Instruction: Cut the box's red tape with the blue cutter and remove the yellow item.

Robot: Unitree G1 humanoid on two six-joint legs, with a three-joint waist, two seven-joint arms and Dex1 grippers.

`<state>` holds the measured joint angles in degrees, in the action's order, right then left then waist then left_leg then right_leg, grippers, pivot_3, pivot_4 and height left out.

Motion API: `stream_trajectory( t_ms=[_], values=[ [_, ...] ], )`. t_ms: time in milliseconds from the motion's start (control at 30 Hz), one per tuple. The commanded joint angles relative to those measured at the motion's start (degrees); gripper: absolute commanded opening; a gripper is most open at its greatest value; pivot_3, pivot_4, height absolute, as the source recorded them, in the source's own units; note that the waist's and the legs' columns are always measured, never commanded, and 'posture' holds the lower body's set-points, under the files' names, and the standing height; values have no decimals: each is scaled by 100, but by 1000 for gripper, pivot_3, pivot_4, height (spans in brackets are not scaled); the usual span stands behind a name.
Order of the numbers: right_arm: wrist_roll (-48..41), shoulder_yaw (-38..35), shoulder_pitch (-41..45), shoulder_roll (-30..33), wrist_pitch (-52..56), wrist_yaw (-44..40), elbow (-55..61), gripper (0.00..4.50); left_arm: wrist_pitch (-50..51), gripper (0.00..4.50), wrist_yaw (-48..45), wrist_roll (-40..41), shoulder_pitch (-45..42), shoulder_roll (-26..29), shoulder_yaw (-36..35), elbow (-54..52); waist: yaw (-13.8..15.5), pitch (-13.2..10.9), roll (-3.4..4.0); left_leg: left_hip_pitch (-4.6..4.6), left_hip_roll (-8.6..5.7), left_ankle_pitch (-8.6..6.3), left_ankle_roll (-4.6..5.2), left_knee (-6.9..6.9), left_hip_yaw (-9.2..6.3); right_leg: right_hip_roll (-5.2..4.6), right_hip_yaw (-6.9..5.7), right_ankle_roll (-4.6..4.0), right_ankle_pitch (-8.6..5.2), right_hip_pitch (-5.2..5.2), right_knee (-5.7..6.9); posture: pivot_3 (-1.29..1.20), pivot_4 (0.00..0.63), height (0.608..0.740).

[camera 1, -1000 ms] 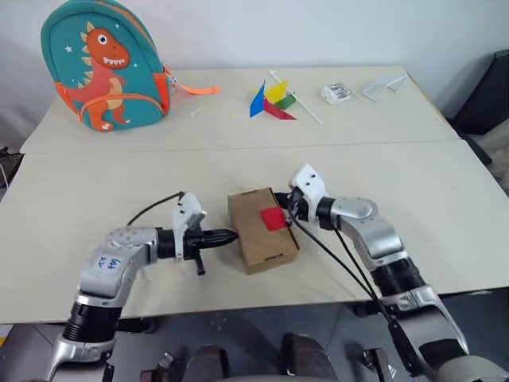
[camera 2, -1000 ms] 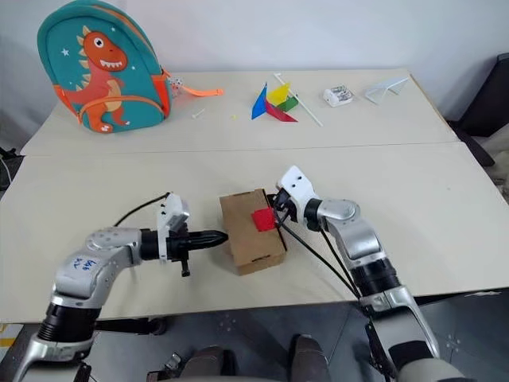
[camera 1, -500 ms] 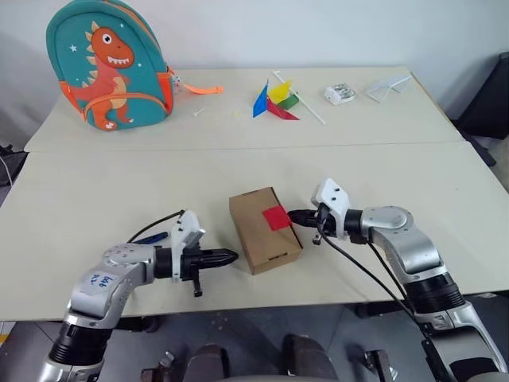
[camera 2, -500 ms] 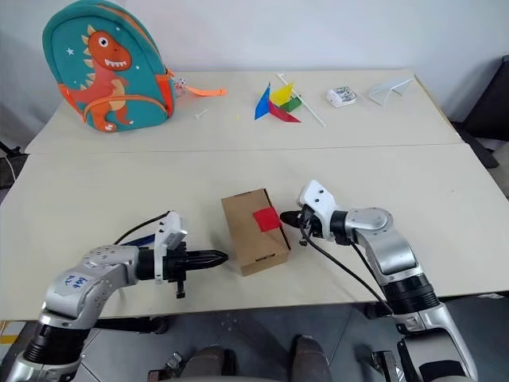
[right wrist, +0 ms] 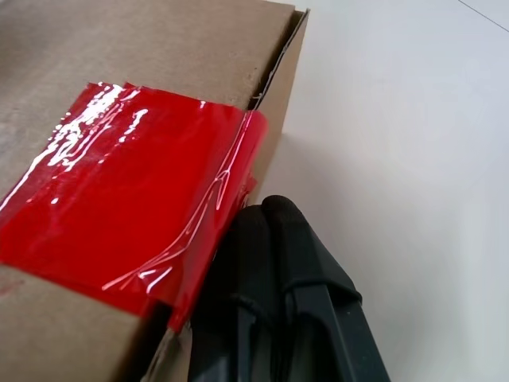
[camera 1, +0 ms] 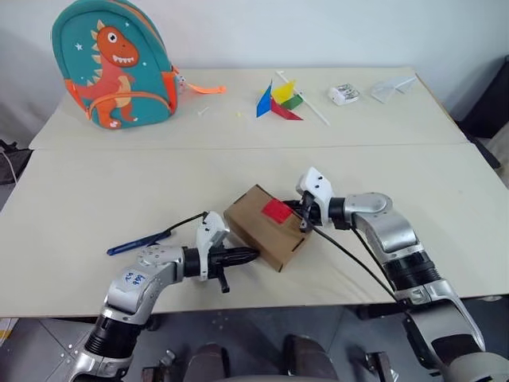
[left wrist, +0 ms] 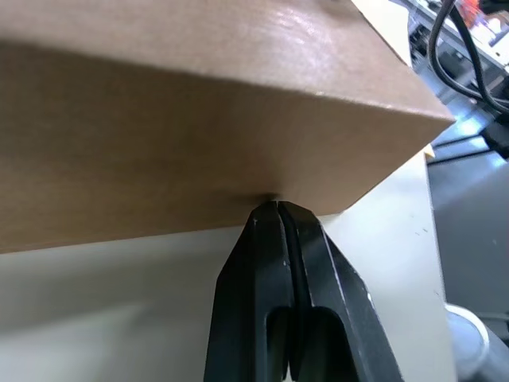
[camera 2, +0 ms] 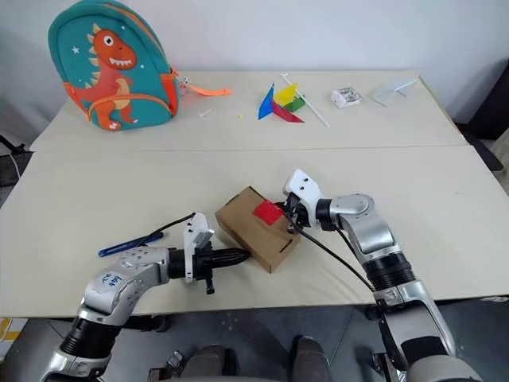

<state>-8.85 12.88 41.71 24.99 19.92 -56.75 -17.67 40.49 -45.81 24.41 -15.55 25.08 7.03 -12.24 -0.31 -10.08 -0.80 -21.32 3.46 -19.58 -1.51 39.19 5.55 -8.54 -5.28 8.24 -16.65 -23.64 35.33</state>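
Near the front edge of the counter (camera 1: 71,199), the box (camera 1: 266,237) is lying skewed, one corner pointing between five and six o'clock. The red tape (camera 1: 277,210) is sitting on its top at the two o'clock end, folding down over the flap seam, and is looking uncut. The left hand (camera 1: 253,255) is pressing its fingertips against the box's near side wall, fingers squeezed together and gripping nothing; the left wrist view is showing the tips touching bare cardboard just above the counter. The right hand (camera 1: 303,216) is meeting the box from three o'clock, fingers likewise pressed together and empty, their tips lying against the taped end just under the folded edge of the tape. Judging by this, the two hands are bracing the carton from opposite sides to turn or square it, not to cut it.

The blue cutter (camera 1: 140,241) is lying flat on the counter at nine o'clock from the box, well apart from it and behind the left forearm, in neither hand. The yellow item is presumably sealed inside the box. Far back, a dinosaur backpack (camera 1: 114,64) on the left and a pinwheel (camera 1: 278,100) at twelve o'clock are resting clear of the work. The cutter probably needs fetching before any cutting.
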Motion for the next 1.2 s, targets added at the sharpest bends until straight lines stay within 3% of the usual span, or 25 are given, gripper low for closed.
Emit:
stream_trajectory(
  t_ms=[33,633,733,800,867,967,1200],
  values=[
    [74,37,208,-133,-268,-65,-161,0,-183,25,89,-57,-173,-21,-65,59,-3,0,0,1,0,0,0,0,0,0,0,0,0,0,2,0,150,740],
    [11,-309,8,146,-432,-74,-75,0,-597,25,-54,-90,-333,327,-365,381,-1,0,1,0,0,0,0,-1,0,0,-2,0,0,0,0,0,150,740],
    [-213,-529,-65,319,-332,-220,239,0,-624,25,-100,47,-129,520,-675,154,-6,-1,1,0,1,0,0,-2,0,0,-2,0,0,-1,0,0,150,740],
    [-569,-840,-248,652,-42,-493,722,0,-846,25,-468,272,310,928,-1249,-75,-15,-2,3,-2,2,0,-1,-5,0,0,-2,0,0,-3,0,0,150,740],
    [-995,-1180,-435,928,311,-679,1127,0,-1071,400,-895,448,800,1342,-1691,-279,-11,-3,5,0,10,-5,-9,-8,-1,4,-5,0,0,-6,2,0,150,740],
    [-1794,-1900,-852,1125,128,-1059,1697,565,-1632,1179,-1039,712,1379,1581,-2944,-142,9,-5,8,-1,14,-17,-7,-12,0,5,-14,-1,-1,-7,-7,0,150,740],
    [-2491,-2420,-1655,1085,-400,-1402,2683,2943,-2454,3297,-1639,675,2154,2198,-4603,1121,8,-5,9,3,19,-24,0,-10,15,7,-24,-6,-2,6,-37,0,150,740]
  ],
)
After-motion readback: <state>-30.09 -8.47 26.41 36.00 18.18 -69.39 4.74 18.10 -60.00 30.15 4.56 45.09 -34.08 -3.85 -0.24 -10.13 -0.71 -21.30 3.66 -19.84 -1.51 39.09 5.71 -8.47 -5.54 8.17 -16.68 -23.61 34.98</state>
